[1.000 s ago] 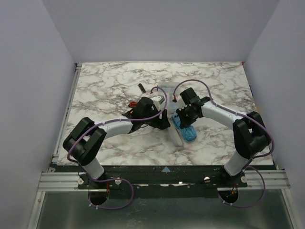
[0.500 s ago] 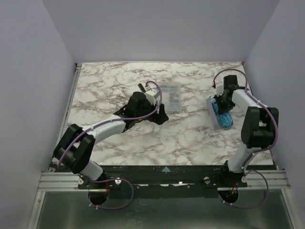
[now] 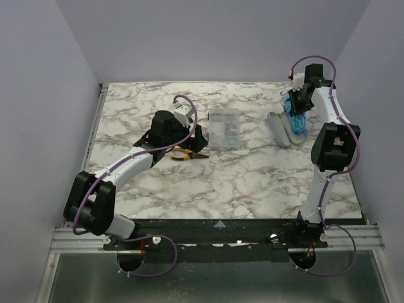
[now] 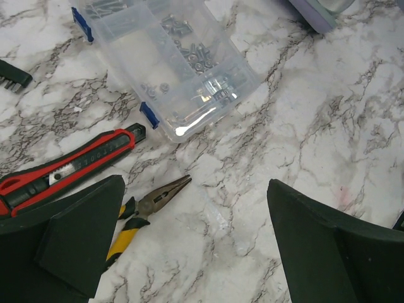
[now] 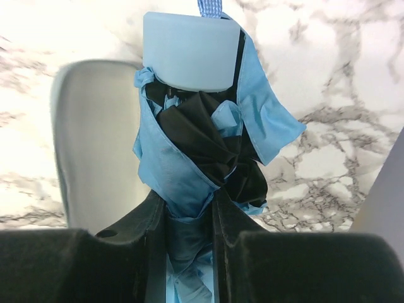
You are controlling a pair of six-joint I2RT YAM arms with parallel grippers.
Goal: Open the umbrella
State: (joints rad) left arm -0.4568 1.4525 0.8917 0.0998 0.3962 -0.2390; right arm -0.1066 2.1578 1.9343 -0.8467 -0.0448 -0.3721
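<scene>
The umbrella (image 5: 189,158) is folded, its sky-blue and black fabric bunched below a light-blue handle (image 5: 189,53) with a blue strap (image 5: 211,7). My right gripper (image 5: 189,221) is shut on the fabric bundle, and the handle points away from the wrist. In the top view the umbrella (image 3: 298,123) hangs from the raised right gripper (image 3: 295,104) at the far right of the table. My left gripper (image 4: 202,246) stands wide open over bare marble, with nothing between its fingers (image 4: 76,240). In the top view, the left gripper (image 3: 192,140) is left of centre, far from the umbrella.
Yellow-handled pliers (image 4: 148,208) and a red utility knife (image 4: 69,167) lie by the left gripper. A clear box of screws (image 4: 170,63) sits beyond them, and a black bit holder (image 4: 12,74) lies at the left. A grey case (image 3: 278,129) lies beside the umbrella.
My right arm has carried the umbrella from the table's centre to the far right and raised it. The left gripper has opened wide and drawn back to the left, uncovering the pliers.
</scene>
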